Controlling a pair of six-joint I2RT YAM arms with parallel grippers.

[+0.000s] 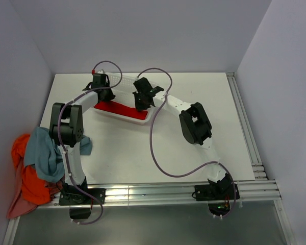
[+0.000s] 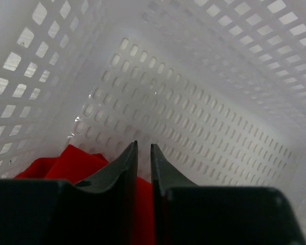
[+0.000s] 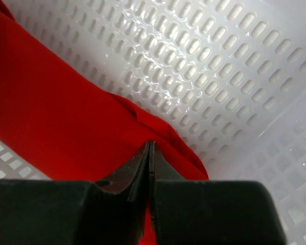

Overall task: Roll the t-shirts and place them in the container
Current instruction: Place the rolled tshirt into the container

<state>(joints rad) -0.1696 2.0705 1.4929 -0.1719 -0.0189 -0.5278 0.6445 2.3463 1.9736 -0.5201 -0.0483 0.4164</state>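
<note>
Settling the red t-shirt (image 1: pixel 120 108) in the basket (image 1: pixel 117 117) looks like the step in hand; it should go best if both tools let go once the cloth lies flat, and leave it there. From above, the shirt lies in the basket at the desk's (image 1: pixel 132 153) far middle, a band running far-left to near-right, with the left tool (image 1: pixel 103 93) and right tool (image 1: pixel 143 100) near its ends and the other shirts (image 1: pixel 35 168) heaped at the desk's left edge. Left wrist: the jaws stand a slit apart over the red t-shirt (image 2: pixel 76 161); whether they pinch it I cannot tell. Right wrist: the jaws are closed on the fold's edge, which slants upper-left to lower-right; no collar shows.
</note>
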